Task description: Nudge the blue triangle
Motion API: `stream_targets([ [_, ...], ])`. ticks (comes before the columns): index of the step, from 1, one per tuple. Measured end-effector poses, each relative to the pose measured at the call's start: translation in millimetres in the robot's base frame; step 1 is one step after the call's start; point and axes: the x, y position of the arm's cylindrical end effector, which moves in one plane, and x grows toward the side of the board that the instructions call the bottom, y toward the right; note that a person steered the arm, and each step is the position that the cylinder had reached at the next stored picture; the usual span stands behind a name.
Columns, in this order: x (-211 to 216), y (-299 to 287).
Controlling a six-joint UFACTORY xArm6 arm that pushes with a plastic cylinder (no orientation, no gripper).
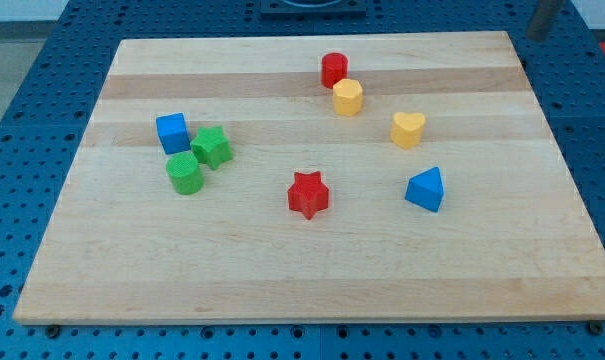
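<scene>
The blue triangle point(425, 189) sits on the wooden board point(312, 280) at the view's right of centre. A dark rod enters at the view's top right corner. My tip point(537, 38) is just beyond the board's top right corner, far above and to the right of the blue triangle and touching no block.
A yellow heart point(408, 130) lies above the blue triangle. A yellow cylinder-like block point(348, 97) and a red cylinder point(334, 70) sit near the top centre. A red star point(308, 194) is at the centre. A blue cube point(172, 132), a green star point(212, 147) and a green cylinder point(185, 174) cluster at the left.
</scene>
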Motion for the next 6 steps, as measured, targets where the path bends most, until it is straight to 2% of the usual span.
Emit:
stream_targets([
  [1, 0, -1],
  [2, 19, -7],
  [6, 220, -62],
])
